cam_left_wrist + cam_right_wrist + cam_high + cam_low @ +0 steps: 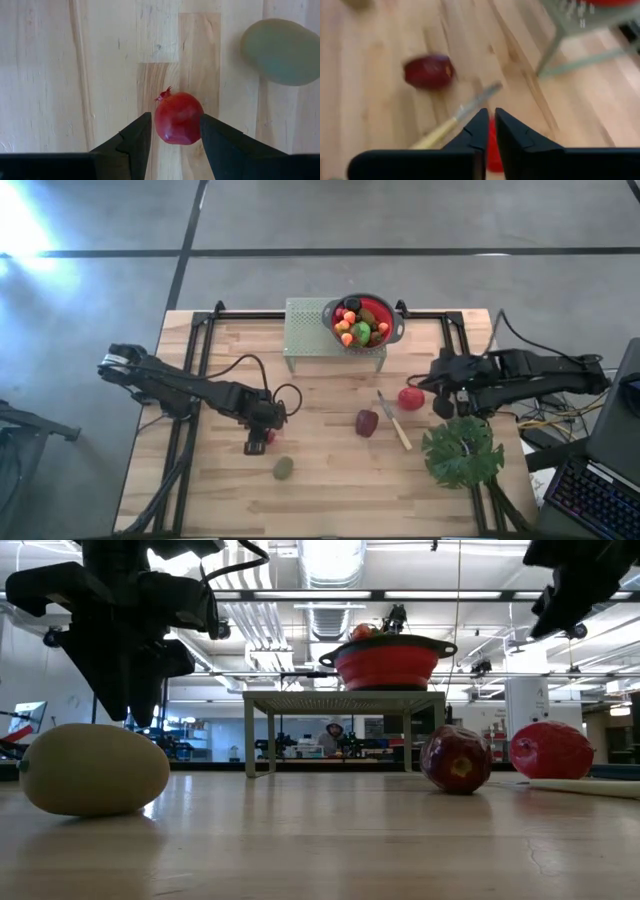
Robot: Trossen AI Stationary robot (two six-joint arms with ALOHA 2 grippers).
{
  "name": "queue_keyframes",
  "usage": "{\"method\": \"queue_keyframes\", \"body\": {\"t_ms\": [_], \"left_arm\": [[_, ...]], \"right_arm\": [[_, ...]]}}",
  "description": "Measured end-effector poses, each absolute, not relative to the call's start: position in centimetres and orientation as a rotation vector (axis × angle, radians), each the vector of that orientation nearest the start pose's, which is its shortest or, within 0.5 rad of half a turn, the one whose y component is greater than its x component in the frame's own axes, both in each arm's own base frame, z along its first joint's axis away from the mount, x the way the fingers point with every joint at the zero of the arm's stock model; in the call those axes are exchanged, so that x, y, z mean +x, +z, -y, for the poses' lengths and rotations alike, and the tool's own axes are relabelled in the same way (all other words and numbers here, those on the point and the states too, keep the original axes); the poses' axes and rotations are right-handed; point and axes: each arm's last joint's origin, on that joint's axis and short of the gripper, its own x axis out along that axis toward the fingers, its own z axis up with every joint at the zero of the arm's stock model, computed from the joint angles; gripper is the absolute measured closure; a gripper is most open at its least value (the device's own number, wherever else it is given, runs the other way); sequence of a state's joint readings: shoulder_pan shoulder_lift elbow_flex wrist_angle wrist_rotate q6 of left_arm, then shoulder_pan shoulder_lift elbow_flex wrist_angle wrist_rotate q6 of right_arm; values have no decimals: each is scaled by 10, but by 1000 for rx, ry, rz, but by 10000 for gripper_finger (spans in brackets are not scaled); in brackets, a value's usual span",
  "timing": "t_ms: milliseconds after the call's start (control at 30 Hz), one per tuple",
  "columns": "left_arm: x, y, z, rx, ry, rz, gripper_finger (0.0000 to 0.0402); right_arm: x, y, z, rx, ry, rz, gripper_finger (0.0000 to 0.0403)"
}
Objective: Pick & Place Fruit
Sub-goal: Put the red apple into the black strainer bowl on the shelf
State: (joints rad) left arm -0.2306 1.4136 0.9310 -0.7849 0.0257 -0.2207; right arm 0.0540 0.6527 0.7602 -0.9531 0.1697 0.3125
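Open Above a Red Fruit, Left of Centre

Wooden table [330, 480] fills the lower middle of the frame. Red bowl [363, 321], upper centre, holds mixed fruit. Left gripper [172, 131] hovers part open over a small red fruit [178, 118]; right gripper [491, 131], centre right, is clenched empty.

We see open worktop [330, 490] along the near edge, while the knife [393, 420], maroon fruit [367, 423], red apple [410, 398] and leaf [462, 452] crowd the middle and right side.
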Motion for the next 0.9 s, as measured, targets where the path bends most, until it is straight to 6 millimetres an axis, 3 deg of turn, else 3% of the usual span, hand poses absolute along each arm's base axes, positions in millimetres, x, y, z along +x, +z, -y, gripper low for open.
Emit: {"method": "queue_keyframes", "body": {"t_ms": [200, 667, 900], "left_arm": [[246, 211, 58, -60, -80, -1280, 229], [246, 212, 58, -60, -81, -1278, 229], [246, 212, 58, -60, -81, -1277, 229]], "right_arm": [[121, 270, -1, 186, -281, -918, 298], [127, 259, 2, 164, -450, -1019, 40], [125, 259, 2, 165, -421, -1020, 5]]}}
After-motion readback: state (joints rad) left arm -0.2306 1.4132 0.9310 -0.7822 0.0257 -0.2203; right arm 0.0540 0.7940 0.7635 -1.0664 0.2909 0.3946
